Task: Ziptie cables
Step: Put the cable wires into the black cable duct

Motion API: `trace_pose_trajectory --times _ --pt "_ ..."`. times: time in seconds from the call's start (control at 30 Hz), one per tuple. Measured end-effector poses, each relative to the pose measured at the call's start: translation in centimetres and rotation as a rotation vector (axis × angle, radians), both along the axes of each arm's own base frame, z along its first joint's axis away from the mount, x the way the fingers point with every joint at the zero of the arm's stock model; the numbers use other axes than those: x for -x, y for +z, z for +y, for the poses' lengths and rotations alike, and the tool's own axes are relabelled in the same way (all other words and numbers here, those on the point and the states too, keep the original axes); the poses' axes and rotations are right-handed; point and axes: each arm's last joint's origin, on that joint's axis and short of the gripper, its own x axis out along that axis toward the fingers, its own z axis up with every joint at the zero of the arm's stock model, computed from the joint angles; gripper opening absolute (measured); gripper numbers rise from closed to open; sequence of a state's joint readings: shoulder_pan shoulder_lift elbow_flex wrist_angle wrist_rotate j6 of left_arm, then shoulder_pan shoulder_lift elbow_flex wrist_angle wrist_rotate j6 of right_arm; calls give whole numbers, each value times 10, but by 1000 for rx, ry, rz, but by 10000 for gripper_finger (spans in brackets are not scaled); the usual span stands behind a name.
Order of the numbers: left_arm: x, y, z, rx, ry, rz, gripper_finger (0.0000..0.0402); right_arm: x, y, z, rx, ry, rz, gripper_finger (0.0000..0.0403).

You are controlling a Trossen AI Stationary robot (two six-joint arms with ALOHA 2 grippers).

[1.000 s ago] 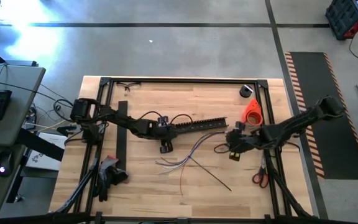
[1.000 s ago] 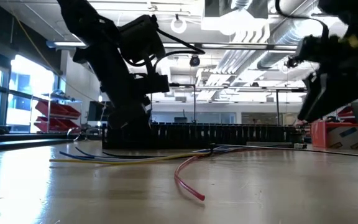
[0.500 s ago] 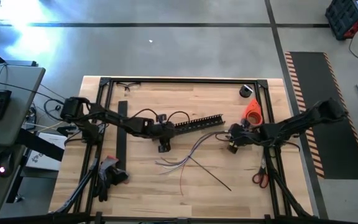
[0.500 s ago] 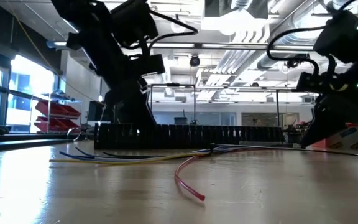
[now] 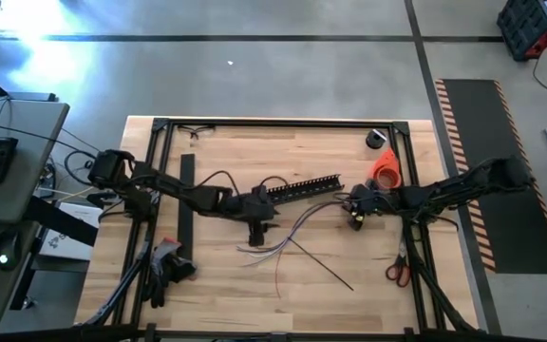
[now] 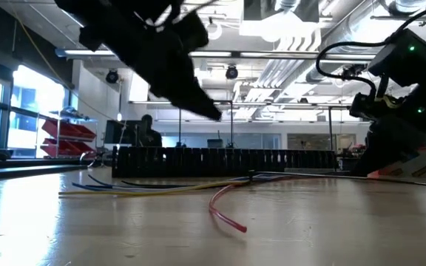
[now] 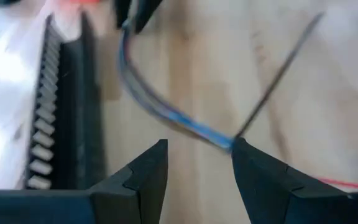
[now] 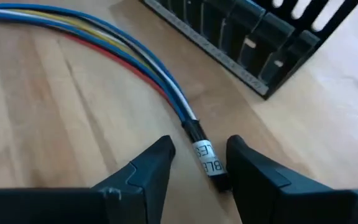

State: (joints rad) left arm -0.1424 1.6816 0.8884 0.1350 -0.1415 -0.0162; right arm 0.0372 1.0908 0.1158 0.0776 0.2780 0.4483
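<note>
The cables, a loose bunch of thin blue, white, yellow and red wires, lie on the table, curving from the right toward the middle. Their bound end carries a white label, and my open right gripper is low at the table with a finger on each side of it. My left gripper is open, held above the table over the cables' middle, where a thin dark strand crosses them. A black slotted strip lies just beyond the cables. My right gripper has its fingers on either side of the cables' labelled end, coming in low along the bundle from the table's right. The end lies on the table. I cannot tell whether a finger touches it.
A second black strip lies at the left. An orange object and a black roll are at the far right, scissors at the near right. A black frame rims the table. One red wire end curls toward the near edge.
My left gripper has left the slotted strip's left end, risen and swung toward the table's right and near edge, tipping over the cables. My right gripper has gone down and toward the far-left, onto the cables' labelled end. The strip has shifted a little to the left and turned slightly; the cables lie nearly as before.
</note>
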Motion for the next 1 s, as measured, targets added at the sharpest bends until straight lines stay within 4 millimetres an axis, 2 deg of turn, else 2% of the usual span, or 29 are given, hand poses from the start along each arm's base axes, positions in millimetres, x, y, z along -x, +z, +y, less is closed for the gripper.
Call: trace_pose_trajectory --times 0.13,0.3,0.4,0.53,0.63,0.8,1.0 --pt "2 3 -22 -19 -36 -33 157 0 0 5 -65 20 -7 104" --pt "3 12 -45 14 9 -147 157 -1 1 16 -57 123 -16 15" --pt "2 20 -56 97 18 -236 157 -3 3 24 -39 212 -21 11" --pt "6 19 -70 55 38 -251 158 -12 21 36 -63 294 8 4" --pt "6 8 -76 19 101 -234 170 -19 41 44 -10 282 71 4" --pt "2 -17 -77 -4 175 -185 211 -25 77 58 70 278 151 2" --pt "-4 -49 -74 28 246 -122 259 -26 115 76 152 307 146 1"
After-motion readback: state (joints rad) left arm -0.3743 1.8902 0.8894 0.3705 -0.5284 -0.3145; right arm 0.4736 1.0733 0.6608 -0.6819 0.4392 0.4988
